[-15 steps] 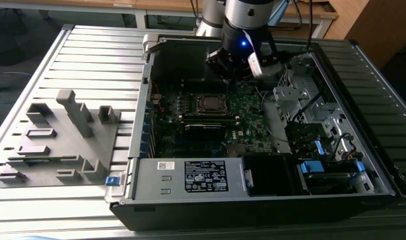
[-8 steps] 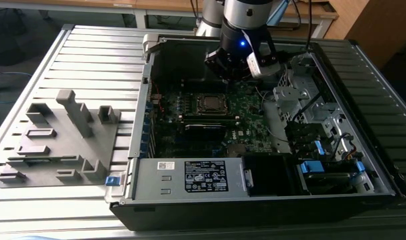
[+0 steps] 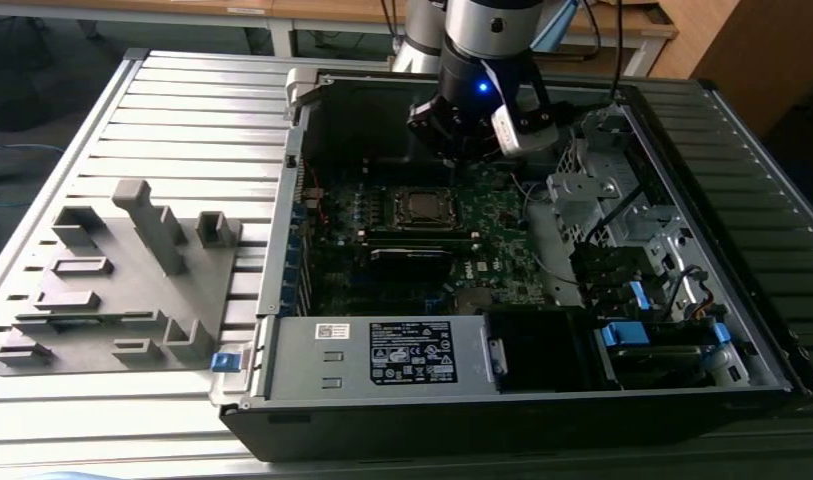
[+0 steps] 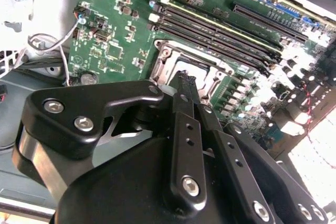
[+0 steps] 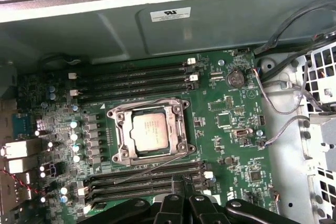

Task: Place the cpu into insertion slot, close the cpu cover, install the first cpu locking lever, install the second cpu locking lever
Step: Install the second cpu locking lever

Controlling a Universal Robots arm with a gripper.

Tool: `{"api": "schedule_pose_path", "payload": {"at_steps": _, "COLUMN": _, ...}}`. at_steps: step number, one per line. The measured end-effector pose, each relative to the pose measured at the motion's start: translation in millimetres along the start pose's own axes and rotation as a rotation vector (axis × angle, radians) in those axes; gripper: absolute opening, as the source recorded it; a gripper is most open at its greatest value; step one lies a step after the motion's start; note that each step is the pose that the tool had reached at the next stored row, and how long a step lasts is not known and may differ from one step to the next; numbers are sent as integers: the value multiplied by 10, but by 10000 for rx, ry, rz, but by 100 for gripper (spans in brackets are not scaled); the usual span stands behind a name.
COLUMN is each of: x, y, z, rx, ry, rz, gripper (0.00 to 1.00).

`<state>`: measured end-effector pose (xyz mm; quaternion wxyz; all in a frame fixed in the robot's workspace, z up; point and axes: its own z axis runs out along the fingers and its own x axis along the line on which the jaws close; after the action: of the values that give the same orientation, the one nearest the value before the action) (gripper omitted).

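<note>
The cpu (image 5: pixel 149 132), a dull silver square, lies in the insertion slot (image 3: pixel 420 208) on the green motherboard. The cpu cover (image 5: pixel 118 132), a silver frame, lies flat around the cpu. One thin wire lever (image 5: pixel 152 102) runs along one side of the cover. Another lever (image 5: pixel 157 165) slants across the memory slots on the opposite side. My gripper (image 5: pixel 179 184) hangs above the board beside the socket, near that slanted lever, fingers together with nothing seen between them. In the second wrist view the gripper (image 4: pixel 185 80) hides part of the socket frame (image 4: pixel 170 59). In the exterior view the gripper (image 3: pixel 462 150) is behind the socket.
The open computer case (image 3: pixel 299 100) walls the board in. A power supply box (image 3: pixel 379 352) sits in front, and a drive cage (image 3: pixel 620 215) with cables is at the exterior view's right. Memory slots (image 5: pixel 142 80) flank the socket. A grey fixture block (image 3: pixel 113 275) lies outside the case.
</note>
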<state>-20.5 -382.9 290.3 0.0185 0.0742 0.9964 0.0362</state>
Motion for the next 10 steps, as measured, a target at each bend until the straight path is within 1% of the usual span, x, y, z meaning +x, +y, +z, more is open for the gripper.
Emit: {"api": "schedule_pose_path", "payload": {"at_steps": 10, "x": 28, "y": -4, "z": 2, "rx": 0, "ry": 0, "rz": 0, "gripper": 11}}
